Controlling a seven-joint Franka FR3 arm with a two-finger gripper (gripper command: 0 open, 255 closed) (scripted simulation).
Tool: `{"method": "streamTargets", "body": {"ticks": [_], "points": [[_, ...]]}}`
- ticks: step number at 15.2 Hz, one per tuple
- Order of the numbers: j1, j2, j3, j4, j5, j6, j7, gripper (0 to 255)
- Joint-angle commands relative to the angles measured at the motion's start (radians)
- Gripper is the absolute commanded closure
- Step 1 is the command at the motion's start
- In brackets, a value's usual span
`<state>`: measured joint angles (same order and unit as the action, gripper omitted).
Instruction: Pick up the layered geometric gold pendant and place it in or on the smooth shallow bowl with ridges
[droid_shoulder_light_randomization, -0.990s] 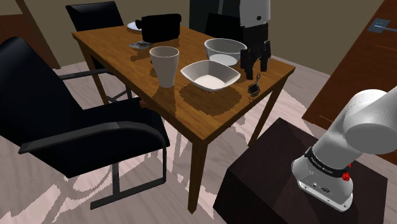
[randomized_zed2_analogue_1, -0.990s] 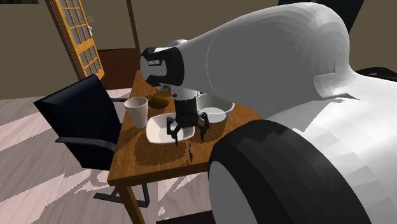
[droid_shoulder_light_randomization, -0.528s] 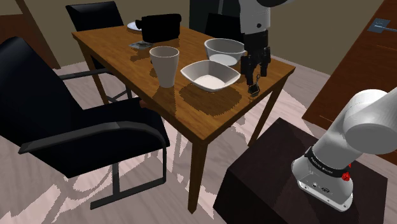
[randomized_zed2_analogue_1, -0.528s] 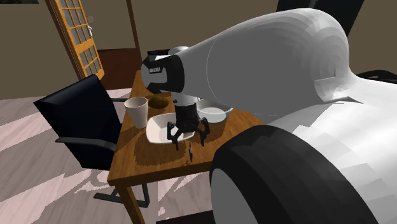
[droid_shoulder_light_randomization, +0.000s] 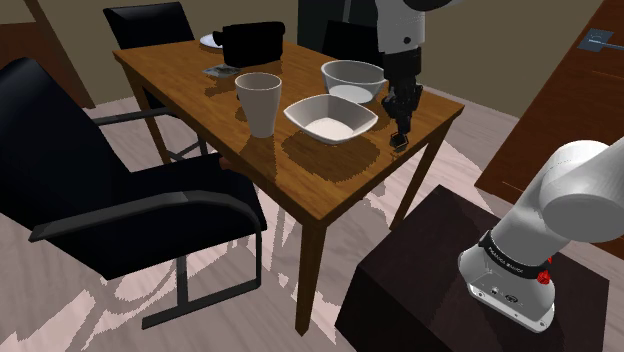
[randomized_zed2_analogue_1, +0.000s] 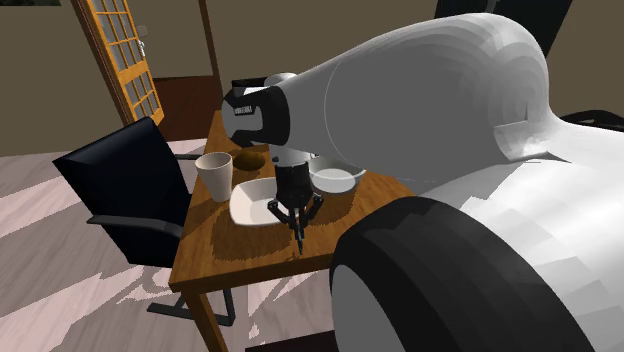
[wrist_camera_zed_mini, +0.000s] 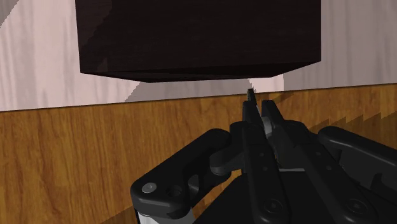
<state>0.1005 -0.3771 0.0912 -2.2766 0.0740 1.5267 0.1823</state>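
The pendant (droid_shoulder_light_randomization: 399, 144) is a small dark thing lying on the wooden table (droid_shoulder_light_randomization: 300, 170), near the edge closest to the stand. My gripper (droid_shoulder_light_randomization: 401, 134) points straight down at it, and the black fingers have come together around its upper part. In the second exterior view the gripper (randomized_zed2_analogue_1: 297, 227) stands over the thin dark pendant (randomized_zed2_analogue_1: 298, 243). From the wrist, the gripper (wrist_camera_zed_mini: 257, 105) has its two fingers pressed together with the dark pendant between them. The shallow white bowl (droid_shoulder_light_randomization: 330, 118) sits just beside the gripper toward the shoulder view's left, and appears as the bowl (randomized_zed2_analogue_1: 250, 206) from the other side.
A deeper round white bowl (droid_shoulder_light_randomization: 352, 78) stands behind the shallow one, and a tall white cup (droid_shoulder_light_randomization: 260, 101) stands to its left. At the far end are a black box (droid_shoulder_light_randomization: 253, 40) and a plate (droid_shoulder_light_randomization: 210, 41). Black chairs (droid_shoulder_light_randomization: 110, 190) flank the table. The dark stand (droid_shoulder_light_randomization: 430, 280) is near the table corner.
The gripper came down from above the table onto the pendant, and its fingers, wide apart before, have closed together.
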Motion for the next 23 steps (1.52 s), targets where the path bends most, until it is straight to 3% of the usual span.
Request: {"method": "streamTargets", "body": {"ticks": [1, 5, 23], "points": [[0.000, 0.000, 0.000, 0.000, 0.000, 0.000, 0.000, 255], [0.000, 0.000, 0.000, 0.000, 0.000, 0.000, 0.000, 255], [-0.002, 0.001, -0.007, 0.243, -0.003, -0.242, 0.010, 255]]}}
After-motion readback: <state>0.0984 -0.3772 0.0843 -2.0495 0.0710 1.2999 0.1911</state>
